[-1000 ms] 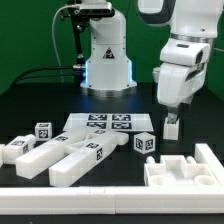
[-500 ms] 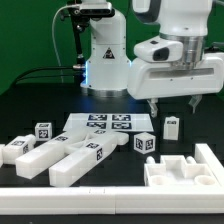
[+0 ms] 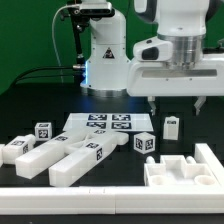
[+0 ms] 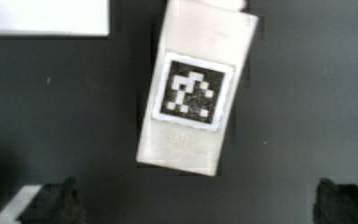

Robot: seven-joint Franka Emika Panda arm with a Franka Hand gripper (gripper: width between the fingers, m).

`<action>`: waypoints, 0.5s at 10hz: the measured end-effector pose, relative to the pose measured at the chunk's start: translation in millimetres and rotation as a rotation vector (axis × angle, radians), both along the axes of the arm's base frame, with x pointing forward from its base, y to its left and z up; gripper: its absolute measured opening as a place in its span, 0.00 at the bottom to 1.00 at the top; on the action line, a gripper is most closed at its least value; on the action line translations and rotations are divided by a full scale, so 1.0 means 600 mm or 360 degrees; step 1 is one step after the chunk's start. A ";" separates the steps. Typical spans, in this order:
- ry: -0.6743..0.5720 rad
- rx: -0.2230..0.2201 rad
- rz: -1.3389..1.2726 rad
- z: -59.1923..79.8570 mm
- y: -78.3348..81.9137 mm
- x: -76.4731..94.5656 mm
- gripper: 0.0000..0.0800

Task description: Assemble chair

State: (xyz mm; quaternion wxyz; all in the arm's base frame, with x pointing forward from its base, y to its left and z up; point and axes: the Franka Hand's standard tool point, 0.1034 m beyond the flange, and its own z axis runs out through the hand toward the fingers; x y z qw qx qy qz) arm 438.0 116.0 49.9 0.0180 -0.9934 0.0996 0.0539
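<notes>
A small white chair peg [image 3: 171, 126] with a square tag stands on the black table at the exterior view's right. My gripper [image 3: 173, 104] hangs open just above it, one finger [image 3: 150, 104] on each side, not touching it. In the wrist view the peg [image 4: 194, 90] lies between and ahead of my dark fingertips [image 4: 51, 200], and my gripper [image 4: 201, 205] is empty. Several white chair bars [image 3: 62, 158] lie at the front left. A chunky white chair slab [image 3: 185, 170] sits at the front right.
The marker board [image 3: 100, 123] lies mid-table. A small tagged cube [image 3: 43, 130] sits to the left and another tagged block [image 3: 145, 143] lies just left of the peg. The robot base [image 3: 105, 55] stands behind. A white corner [image 4: 43, 18] shows in the wrist view.
My gripper was down at the peg a second ago; it has turned about its axis and risen, with the fingers still spread wide above the standing peg.
</notes>
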 end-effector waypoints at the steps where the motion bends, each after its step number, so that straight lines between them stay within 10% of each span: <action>1: 0.0031 0.0020 -0.0221 -0.002 0.002 0.009 0.81; 5: 0.0127 0.0050 -0.0122 -0.005 -0.002 0.001 0.81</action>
